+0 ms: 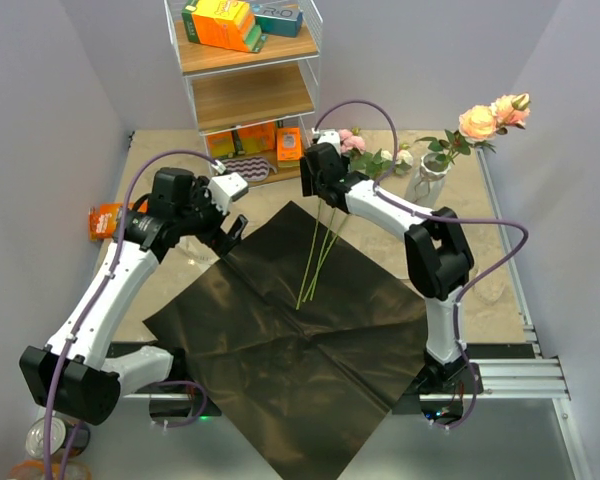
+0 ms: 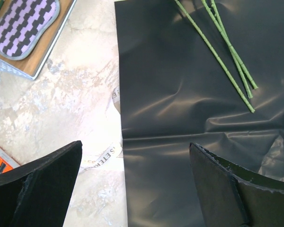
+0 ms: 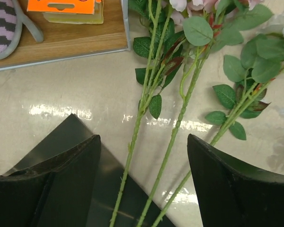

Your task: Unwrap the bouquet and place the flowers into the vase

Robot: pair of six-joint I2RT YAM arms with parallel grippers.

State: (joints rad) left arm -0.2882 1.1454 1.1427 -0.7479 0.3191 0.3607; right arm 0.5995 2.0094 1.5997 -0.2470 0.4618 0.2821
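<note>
You are partway through: the black paper (image 1: 310, 340) lies opened flat on the bench (image 1: 480, 280), and peach roses (image 1: 492, 115) already stand in the vase (image 1: 427, 180) at the far right. Three flowers (image 1: 318, 250) are left lying with their stems on the paper. Their long axis runs near-to-far, heads toward the shelf (image 1: 245, 95). Your right hand (image 3: 142, 146) is spread wide astride those stems, gripping nothing. Your left hand (image 2: 135, 151) gapes wide over the paper's edge.
</note>
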